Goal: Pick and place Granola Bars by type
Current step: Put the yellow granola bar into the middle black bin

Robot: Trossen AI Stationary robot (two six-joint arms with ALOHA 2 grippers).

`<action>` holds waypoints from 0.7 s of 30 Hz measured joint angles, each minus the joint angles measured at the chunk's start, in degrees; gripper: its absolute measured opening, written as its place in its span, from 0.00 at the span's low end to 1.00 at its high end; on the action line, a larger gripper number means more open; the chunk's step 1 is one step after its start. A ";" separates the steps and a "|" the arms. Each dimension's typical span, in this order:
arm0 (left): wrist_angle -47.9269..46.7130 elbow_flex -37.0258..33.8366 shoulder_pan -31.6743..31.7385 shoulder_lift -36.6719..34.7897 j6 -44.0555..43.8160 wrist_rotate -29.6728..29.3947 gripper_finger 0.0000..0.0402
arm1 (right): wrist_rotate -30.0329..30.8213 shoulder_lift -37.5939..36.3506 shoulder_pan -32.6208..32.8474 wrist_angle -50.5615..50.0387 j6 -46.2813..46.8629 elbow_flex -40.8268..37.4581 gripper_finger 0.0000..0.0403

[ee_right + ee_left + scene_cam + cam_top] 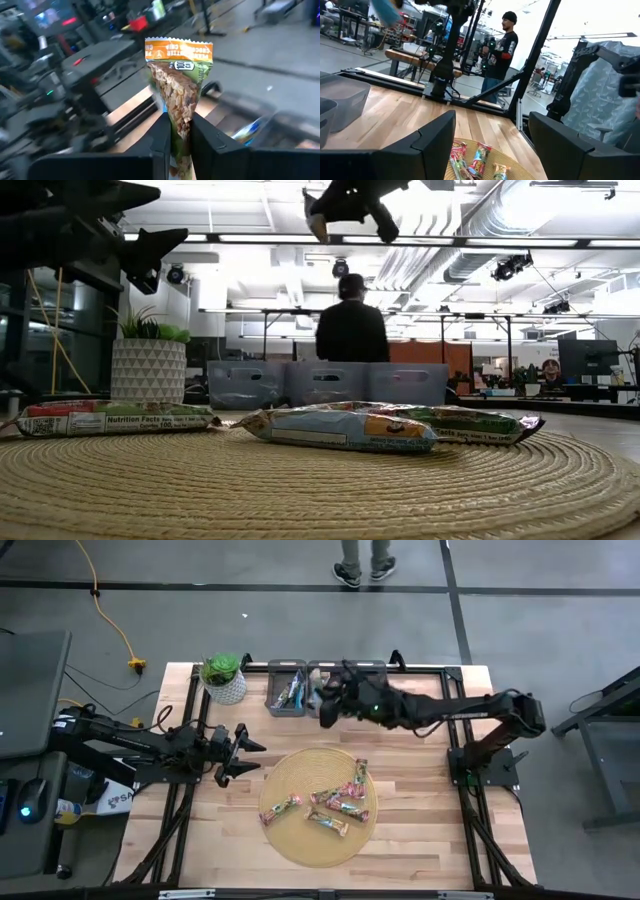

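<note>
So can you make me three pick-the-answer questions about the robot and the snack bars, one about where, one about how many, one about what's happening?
1. Where do the loose foil-wrapped granola bars lie?
A. On the round woven straw mat
B. Inside the white plant pot
C. On the floor

2. How many grey plastic bins stand in a row at the table's back edge?
A. One
B. Three
C. Six

3. What is the right gripper doing?
A. Resting open on the mat
B. Pinching a green-and-orange wrapped granola bar
C. Holding the plant

Answers:
1 A, the high view shows them spread on the mat.
2 B, the low view shows three side by side.
3 B, the right wrist view shows the bar clamped between its fingers.
</note>
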 joint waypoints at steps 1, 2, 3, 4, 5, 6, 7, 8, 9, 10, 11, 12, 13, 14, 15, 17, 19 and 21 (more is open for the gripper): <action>0.00 0.00 0.00 0.00 -0.02 0.02 0.62 | -0.03 -0.37 -1.09 0.19 -0.91 0.00 0.09; 0.02 0.00 0.00 0.00 -0.09 0.02 0.62 | -0.09 -0.60 -2.33 0.39 -1.57 0.00 0.09; 0.02 0.00 -0.01 0.00 -0.11 0.03 0.62 | -0.30 -0.80 -3.69 0.63 -2.08 0.00 0.09; 0.02 0.00 0.00 0.02 -0.11 0.05 0.62 | -0.51 -0.86 -5.13 0.77 -2.37 0.00 0.09; 0.02 0.00 0.00 0.00 -0.11 0.07 0.62 | -0.60 -0.88 -6.56 0.74 -2.65 0.00 0.10; 0.02 0.00 -0.01 0.00 -0.11 0.05 0.62 | -1.11 -0.80 -8.05 0.63 -3.20 0.00 0.10; 0.01 0.00 0.00 0.00 -0.10 0.04 0.62 | -1.94 -0.45 -9.57 0.62 -3.58 0.00 0.10; 0.01 0.00 0.00 0.01 -0.07 0.00 0.62 | -3.02 -0.32 -11.12 0.59 -3.70 0.00 0.10; 0.02 0.00 0.00 0.00 -0.07 -0.02 0.62 | -4.25 -0.14 -12.71 0.48 -3.69 0.00 0.10; 0.02 0.00 0.00 0.00 -0.07 -0.02 0.62 | -5.46 0.24 -14.16 0.56 -3.62 0.00 0.10; 0.02 0.00 0.00 0.00 -0.07 -0.02 0.62 | -6.83 0.42 -15.50 0.66 -3.49 0.00 0.10; 0.00 0.00 0.00 0.02 -0.07 -0.02 0.62 | -8.08 0.64 -16.74 0.63 -3.45 0.00 0.10; 0.00 0.00 -0.02 0.00 -0.07 -0.02 0.62 | -9.07 0.96 -17.82 0.63 -3.44 0.00 0.10; 0.00 0.00 0.00 0.00 -0.07 -0.02 0.62 | -9.88 1.35 -18.67 0.62 -3.44 0.00 0.09; -0.02 0.00 0.00 0.00 -0.04 -0.04 0.62 | -10.54 1.73 -19.43 0.62 -3.44 0.00 0.09; -0.02 0.00 0.00 0.00 -0.03 -0.04 0.62 | -11.76 2.88 -20.56 0.46 -3.45 0.15 0.09; -0.02 0.00 0.00 0.02 -0.02 -0.04 0.62 | -13.17 4.84 -21.09 -2.05 -3.77 2.26 0.09; 0.00 0.00 0.00 0.00 0.02 -0.04 0.62 | -14.94 7.92 -21.15 -6.01 -5.63 6.62 0.09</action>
